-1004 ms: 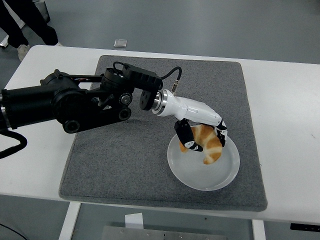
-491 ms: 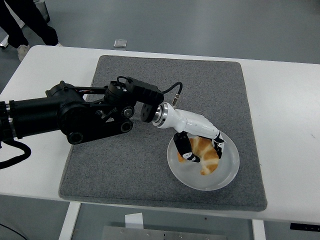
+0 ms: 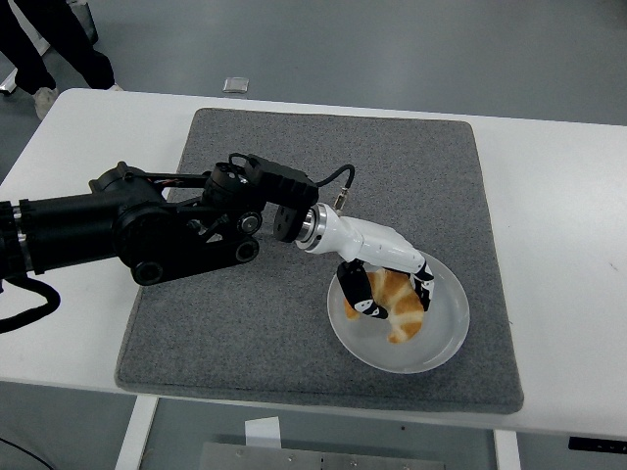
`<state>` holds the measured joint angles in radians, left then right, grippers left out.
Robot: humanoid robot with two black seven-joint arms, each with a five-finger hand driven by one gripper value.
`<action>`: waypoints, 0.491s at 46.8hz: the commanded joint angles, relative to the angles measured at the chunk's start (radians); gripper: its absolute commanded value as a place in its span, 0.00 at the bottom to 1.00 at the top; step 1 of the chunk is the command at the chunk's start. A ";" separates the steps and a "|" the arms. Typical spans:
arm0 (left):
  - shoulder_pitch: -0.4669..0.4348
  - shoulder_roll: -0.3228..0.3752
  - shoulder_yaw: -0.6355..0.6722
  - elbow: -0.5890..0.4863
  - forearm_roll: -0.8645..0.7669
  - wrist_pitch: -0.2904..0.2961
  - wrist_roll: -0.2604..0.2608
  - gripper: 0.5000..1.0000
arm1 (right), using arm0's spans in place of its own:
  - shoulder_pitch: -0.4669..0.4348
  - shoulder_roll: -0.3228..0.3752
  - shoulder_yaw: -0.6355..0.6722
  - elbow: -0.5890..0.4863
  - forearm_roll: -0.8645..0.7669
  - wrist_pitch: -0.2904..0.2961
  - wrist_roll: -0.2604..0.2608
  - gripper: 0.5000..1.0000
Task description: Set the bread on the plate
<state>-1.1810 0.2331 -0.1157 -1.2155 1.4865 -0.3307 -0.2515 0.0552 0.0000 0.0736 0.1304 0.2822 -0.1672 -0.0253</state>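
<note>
One bread (image 3: 402, 304), a croissant, one plate (image 3: 441, 343), one grey mat (image 3: 294, 323), one white table (image 3: 568, 245), one working arm. Left hand (image 3: 384, 284) reaches in from the left w/ palm down over the plate, fingers (image 3: 357, 292) curled round the croissant's upper end, thumb side near, other fingers on the far side; the bread's lower end lies on the plate just below the hand. Plate sits on the mat under the hand; a person's legs (image 3: 59, 39) stand well beyond the arm, past the table's far-left corner.
</note>
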 commanded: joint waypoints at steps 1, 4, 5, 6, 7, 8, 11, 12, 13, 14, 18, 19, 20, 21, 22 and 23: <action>0.000 0.000 0.007 0.005 0.000 0.007 0.000 0.00 | 0.000 0.000 0.000 0.000 0.000 0.000 -0.001 0.90; 0.000 0.000 0.008 0.005 -0.002 0.012 0.000 0.00 | 0.000 0.000 0.000 0.000 0.000 0.000 0.001 0.90; 0.000 0.000 0.010 0.007 -0.002 0.012 0.000 0.00 | 0.000 0.000 0.000 0.000 0.000 0.000 0.001 0.90; 0.000 0.000 0.011 0.007 -0.002 0.012 0.000 0.00 | 0.000 0.000 0.000 0.000 0.000 0.000 0.001 0.90; 0.000 0.000 0.013 0.005 -0.002 0.012 0.000 0.00 | 0.000 0.000 0.000 0.000 0.000 0.000 0.001 0.90; 0.000 0.000 0.013 0.007 -0.002 0.012 0.000 0.00 | 0.000 0.000 0.000 0.000 0.000 0.000 -0.001 0.90; 0.000 0.000 0.016 0.010 -0.002 0.012 0.000 0.00 | 0.000 0.000 0.000 0.000 0.000 0.000 0.001 0.90; 0.000 0.000 0.021 0.013 -0.002 0.012 0.000 0.00 | 0.000 0.000 0.000 0.000 0.000 0.000 0.001 0.90; 0.000 0.000 0.022 0.013 -0.002 0.012 0.000 0.00 | 0.000 0.000 0.000 0.000 0.000 0.000 0.001 0.90; 0.000 0.000 0.022 0.014 -0.002 0.012 0.000 0.00 | 0.000 0.000 0.000 0.000 0.000 0.000 -0.001 0.90; 0.000 0.000 0.024 0.014 -0.002 0.013 0.000 0.00 | 0.000 0.000 0.000 0.000 0.000 0.000 0.001 0.90; 0.000 0.000 0.025 0.014 -0.002 0.013 0.000 0.00 | 0.000 0.000 0.000 0.000 0.000 0.000 -0.001 0.90; 0.000 0.000 0.027 0.014 -0.002 0.013 0.000 0.00 | 0.000 0.000 0.000 0.000 0.000 0.000 0.001 0.90; 0.000 0.000 0.027 0.014 -0.002 0.013 0.000 0.00 | 0.000 0.000 0.000 0.000 0.000 0.000 0.001 0.90; 0.000 0.000 0.027 0.016 -0.002 0.013 0.000 0.00 | 0.000 0.000 0.000 0.000 0.000 0.000 0.001 0.90; 0.000 0.000 0.027 0.017 -0.002 0.016 0.000 0.00 | 0.000 0.000 0.000 0.000 0.000 0.000 -0.001 0.90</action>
<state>-1.1811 0.2332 -0.0894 -1.2010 1.4847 -0.3175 -0.2515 0.0552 0.0000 0.0736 0.1304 0.2823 -0.1672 -0.0250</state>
